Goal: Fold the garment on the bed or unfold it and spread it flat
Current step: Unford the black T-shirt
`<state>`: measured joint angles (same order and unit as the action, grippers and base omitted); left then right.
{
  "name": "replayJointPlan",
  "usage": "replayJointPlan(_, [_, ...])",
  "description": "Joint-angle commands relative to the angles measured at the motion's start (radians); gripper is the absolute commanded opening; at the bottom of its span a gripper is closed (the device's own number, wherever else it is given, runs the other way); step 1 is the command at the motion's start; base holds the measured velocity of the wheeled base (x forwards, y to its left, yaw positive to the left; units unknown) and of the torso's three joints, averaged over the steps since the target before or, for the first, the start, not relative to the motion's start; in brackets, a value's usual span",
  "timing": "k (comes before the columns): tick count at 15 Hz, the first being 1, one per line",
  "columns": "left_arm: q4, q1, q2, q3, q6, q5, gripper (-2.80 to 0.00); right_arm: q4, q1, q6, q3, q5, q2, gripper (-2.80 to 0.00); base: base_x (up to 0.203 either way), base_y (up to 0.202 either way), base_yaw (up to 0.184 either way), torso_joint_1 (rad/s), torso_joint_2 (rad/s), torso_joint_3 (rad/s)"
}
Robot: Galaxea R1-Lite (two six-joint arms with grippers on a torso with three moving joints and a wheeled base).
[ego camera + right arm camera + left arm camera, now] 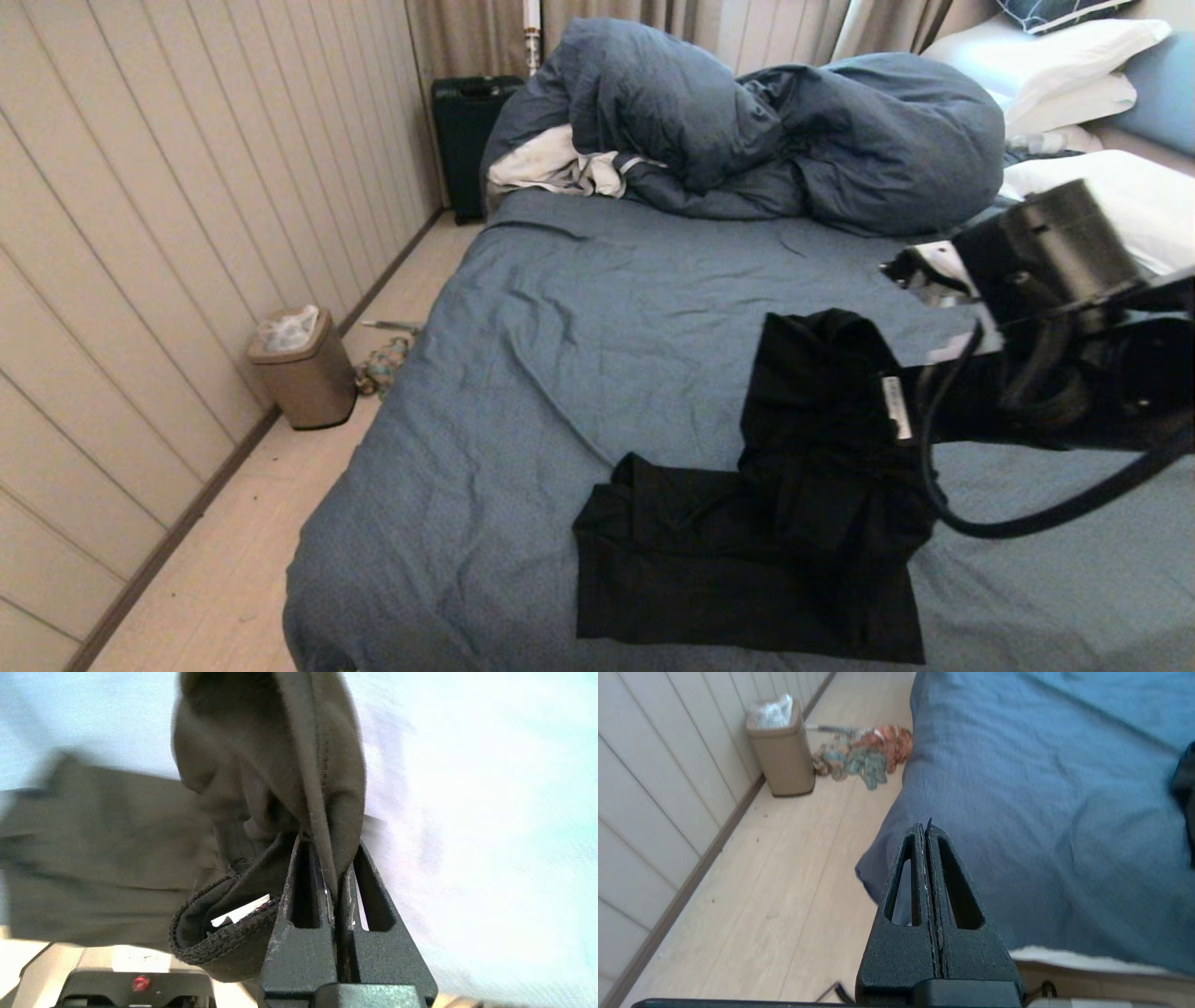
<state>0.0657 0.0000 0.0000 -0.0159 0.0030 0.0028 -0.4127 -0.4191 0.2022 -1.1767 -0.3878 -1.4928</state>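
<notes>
The black T-shirt garment (775, 560) lies crumpled on the near right part of the bed (579, 327), print hidden. One part of it is pulled up off the slate-blue sheet toward my right arm (1036, 280), with a white label showing. In the right wrist view my right gripper (329, 858) is shut on a fold of the garment (261, 765), whose ribbed collar hangs beside the fingers. My left gripper (926, 830) is shut with nothing in it and hovers over the bed's near left corner (1041, 788). It is out of the head view.
A bulky slate-blue duvet (794, 131) and a white-grey cloth (551, 168) are heaped at the far end, with white pillows (1074, 65) at the far right. On the floor to the left stand a beige bin (301, 369), a colourful rag (864, 756) and a black case (471, 140).
</notes>
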Motion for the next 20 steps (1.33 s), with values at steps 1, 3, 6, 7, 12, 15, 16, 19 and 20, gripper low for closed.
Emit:
replayJointPlan(1, [0.016, 0.0, 0.002, -0.014, 0.002, 0.0, -2.8, 0.016, 0.152, -0.029, 0.081, 0.072, 0.121, -2.8, 0.0, 0.0, 0.0, 0.0, 0.0, 0.0])
replayJointPlan(3, [0.022, 0.0, 0.009, -0.058, 0.002, 0.01, -2.8, 0.095, 0.348, -0.107, 0.187, 0.193, 0.16, -2.8, 0.0, 0.0, 0.0, 0.0, 0.0, 0.0])
replayJointPlan(6, [0.074, 0.0, 0.055, -0.133, 0.002, 0.033, -2.8, 0.219, 0.598, -0.237, 0.288, 0.334, 0.159, -2.8, 0.0, 0.0, 0.0, 0.0, 0.0, 0.0])
replayJointPlan(7, [0.074, 0.0, 0.053, -0.129, 0.001, 0.032, -2.8, 0.264, 0.676, -0.277, 0.304, 0.384, 0.14, -2.8, 0.0, 0.0, 0.0, 0.0, 0.0, 0.0])
replayJointPlan(12, [0.078, 0.0, 0.016, -0.082, 0.002, 0.028, -2.8, 0.384, 0.897, -0.421, 0.325, 0.519, 0.031, -2.8, 0.0, 0.0, 0.0, 0.0, 0.0, 0.0])
replayJointPlan(15, [0.076, 0.0, 0.0, -0.051, -0.004, 0.022, -2.8, 0.391, 0.978, -0.476, 0.319, 0.566, -0.023, -2.8, 0.0, 0.0, 0.0, 0.0, 0.0, 0.0])
replayJointPlan(16, [0.072, 0.0, 0.0, -0.048, -0.003, 0.01, -2.8, 0.413, 0.99, -0.481, 0.317, 0.572, -0.047, -2.8, 0.0, 0.0, 0.0, 0.0, 0.0, 0.0])
replayJointPlan(19, [0.069, 0.0, 0.002, -0.047, 0.014, 0.006, -2.8, 0.504, 0.996, -0.486, 0.328, 0.579, -0.11, -2.8, 0.0, 0.0, 0.0, 0.0, 0.0, 0.0])
replayJointPlan(20, [0.068, 0.0, 0.002, -0.047, 0.017, 0.006, -2.8, 0.509, 0.996, -0.486, 0.329, 0.581, -0.124, -2.8, 0.0, 0.0, 0.0, 0.0, 0.0, 0.0])
